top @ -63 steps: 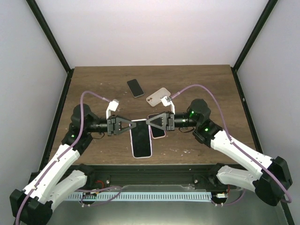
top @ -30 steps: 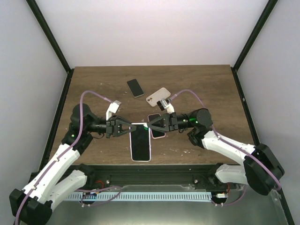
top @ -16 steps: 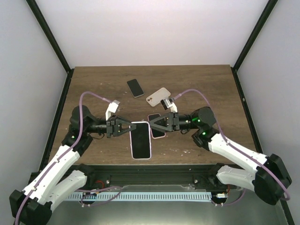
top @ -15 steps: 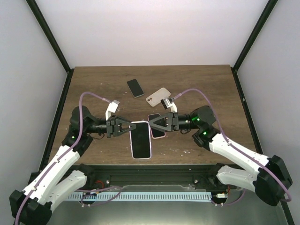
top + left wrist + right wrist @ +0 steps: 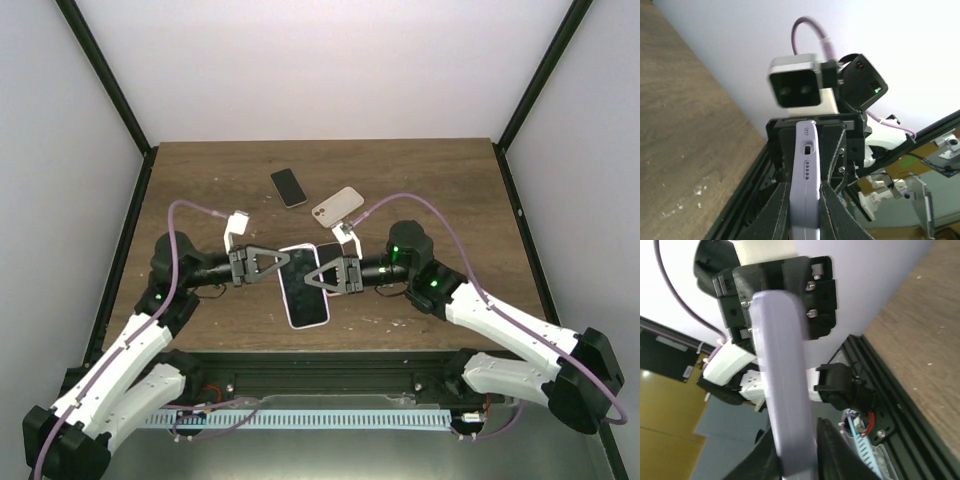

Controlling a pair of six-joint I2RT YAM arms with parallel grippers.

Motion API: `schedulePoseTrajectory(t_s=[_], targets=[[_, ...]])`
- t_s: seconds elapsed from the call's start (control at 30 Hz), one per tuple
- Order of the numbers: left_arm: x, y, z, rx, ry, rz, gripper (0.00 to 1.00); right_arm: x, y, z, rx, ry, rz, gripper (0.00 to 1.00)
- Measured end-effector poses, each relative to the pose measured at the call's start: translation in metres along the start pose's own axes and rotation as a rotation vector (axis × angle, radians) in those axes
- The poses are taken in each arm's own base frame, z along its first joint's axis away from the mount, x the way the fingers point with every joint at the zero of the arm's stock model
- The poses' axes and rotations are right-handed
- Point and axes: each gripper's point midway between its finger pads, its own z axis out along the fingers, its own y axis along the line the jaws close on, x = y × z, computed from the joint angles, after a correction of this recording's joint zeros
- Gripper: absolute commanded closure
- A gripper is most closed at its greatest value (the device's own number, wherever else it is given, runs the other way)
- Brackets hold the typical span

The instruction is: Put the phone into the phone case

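Mia: Where is the phone (image 5: 300, 300)?

Sam: Up off the tabletop (image 5: 200, 190), in the middle near the front. Its face is black.

Mia: Who has it?

Sam: Both. The left hand (image 5: 281, 265) pinches it from one side and the right hand (image 5: 314, 280) pinches it from the other. Each hand has its two fingers pressed on the phone, front and back.

Mia: Is it in its case?

Sam: It has a purple rim (image 5: 806, 175) with a little hole for the plug. I think that is the case, but I cannot tell if every corner is snapped in.

Mia: How do you do this bit well?

Sam: One hand should hold tight and not wiggle. The other should push softly on a loose corner until the rim hugs it all round. Don't squash the glass. Don't open both hands at once, or it could drop.

Mia: And the small phone (image 5: 289, 187) and pale case (image 5: 337, 204) at the back?

Sam: They lie close together. Leave them.
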Motion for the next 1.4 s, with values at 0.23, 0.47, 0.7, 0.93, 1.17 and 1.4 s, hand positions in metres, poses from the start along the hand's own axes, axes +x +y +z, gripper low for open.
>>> schedulePoseTrajectory(t_s=[0.23,0.47,0.7,0.93,1.17,1.4], targets=[[-0.008,-0.006,-0.004,-0.09,0.022,0.087,0.44,0.008,-0.003,0.001,0.015,0.043,-0.039,0.99],[-0.025,-0.037,-0.009,-0.122,0.049,0.3,0.45,0.02,-0.012,0.005,0.009,0.109,0.002,0.99],[-0.007,0.005,-0.001,-0.186,0.177,0.24,0.56,0.025,-0.014,0.009,-0.011,0.144,0.015,0.99],[0.001,0.013,0.002,-0.181,0.217,0.211,0.81,0.025,-0.021,0.013,-0.007,0.152,0.027,0.99],[0.006,0.01,0.001,-0.153,0.22,0.186,0.49,0.024,-0.036,0.016,0.045,0.135,0.03,0.99],[-0.002,0.019,-0.003,-0.248,0.173,0.194,0.3,0.011,-0.068,0.001,0.178,0.077,0.043,0.99]])
